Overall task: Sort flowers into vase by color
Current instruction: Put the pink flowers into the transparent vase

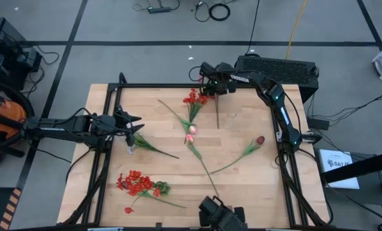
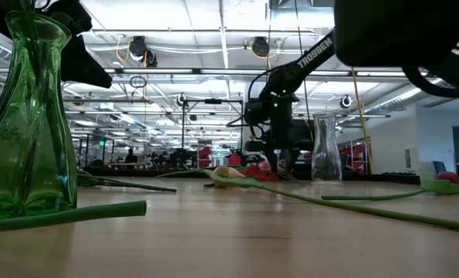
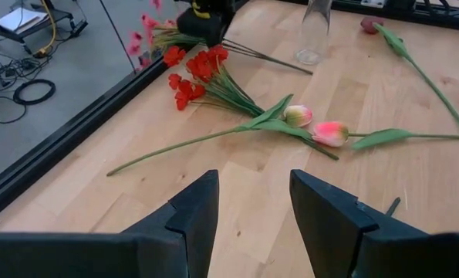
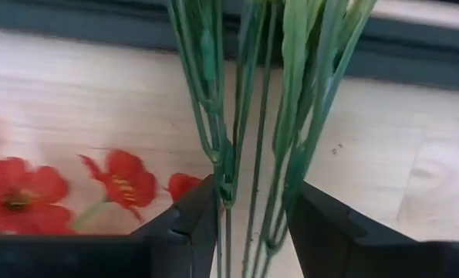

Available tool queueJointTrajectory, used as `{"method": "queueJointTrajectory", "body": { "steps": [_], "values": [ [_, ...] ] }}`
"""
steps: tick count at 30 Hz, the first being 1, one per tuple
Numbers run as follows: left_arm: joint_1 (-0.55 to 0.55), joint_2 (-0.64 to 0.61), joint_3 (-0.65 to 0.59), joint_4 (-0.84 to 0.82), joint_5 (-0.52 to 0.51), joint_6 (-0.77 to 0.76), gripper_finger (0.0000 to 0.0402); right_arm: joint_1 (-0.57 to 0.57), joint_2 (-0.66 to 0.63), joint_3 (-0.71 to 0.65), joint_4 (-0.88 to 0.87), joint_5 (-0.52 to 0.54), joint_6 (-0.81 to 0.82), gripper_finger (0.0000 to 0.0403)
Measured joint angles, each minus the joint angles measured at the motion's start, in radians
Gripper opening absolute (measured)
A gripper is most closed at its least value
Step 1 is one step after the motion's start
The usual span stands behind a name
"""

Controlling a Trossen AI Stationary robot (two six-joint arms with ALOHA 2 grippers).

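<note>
1. Nearest the low camera, a green glass vase (image 2: 30, 116) with a ribbed, waisted body is standing on the pale wood table (image 1: 242, 186); its top is blending into a dark arm above, and a thick green stalk (image 2: 63, 215) is lying at its foot.
2. At the near edge in the high view, one red cluster (image 1: 137, 183) is lying flat with a loose red petal beside it.
3. The left gripper (image 1: 130, 125) is hovering over the table's left side, its flat dark fingers (image 3: 192, 212) spread with nothing between them; just beside it a pale sprig (image 1: 146, 145) is lying, too small to make out well.
4. Mid-table, two tulips are lying head to head, one pale bud (image 3: 298, 116) and one pink bud (image 3: 331, 133), their long thin stalks running opposite ways; a third, maroon bud (image 1: 260, 140) is lying well apart to the right.
5. Farther back, a second red cluster (image 1: 192, 97) is fanning out on wiry stems, touching the tulip leaves.
6. A clear glass vase (image 3: 315, 29) is standing beyond, its top cut off in the left wrist view.
7. At the far edge, the right gripper (image 1: 208, 83) is hanging over the second cluster's end; its fingers (image 4: 189, 220) are closing around a bundle of smooth green stems (image 4: 248, 116), whose blooms are out of that view. Whether the pads are actually pressing the stems I cannot tell.
</note>
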Motion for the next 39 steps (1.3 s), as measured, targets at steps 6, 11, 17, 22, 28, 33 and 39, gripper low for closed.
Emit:
{"method": "queueJointTrajectory", "body": {
  "steps": [6, 11, 17, 22, 28, 33, 39],
  "values": [
    [0.0, 0.0, 0.0, 0.0, 0.0, 0.0, 0.0168, 0.011, 0.001, -0.008, 0.036, 0.002, -0.01, 0.0121],
    [0.0, 0.0, 0.0, 0.0, 0.0, 0.0, 0.0168, 0.018, 0.001, -0.008, 0.034, 0.002, -0.042, 0.0048],
    [0.0, 0.0, 0.0, 0.0, 0.029, 0.0, 0.0168, 0.037, -0.057, -0.008, -0.007, 0.042, -0.101, 0.0012],
    [0.0, 0.0, 0.0, 0.0, 0.029, 0.001, 0.0168, 0.061, -0.168, -0.008, -0.001, 0.09, -0.122, 0.0004],
    [0.0, 0.0, 0.0, 0.0, 0.03, 0.0, 0.0168, 0.114, -0.341, -0.008, 0.017, 0.135, -0.115, 0.0006],
    [0.0, 0.0, 0.0, 0.0, 0.062, 0.001, 0.0168, 0.184, -0.515, -0.008, 0.159, 0.136, -0.169, 0.0006],
    [0.0, 0.0, 0.0, 0.0, 0.088, 0.0, 0.0168, 0.247, -0.69, -0.006, 0.139, 0.138, -0.357, 0.0006]
  ]
}}
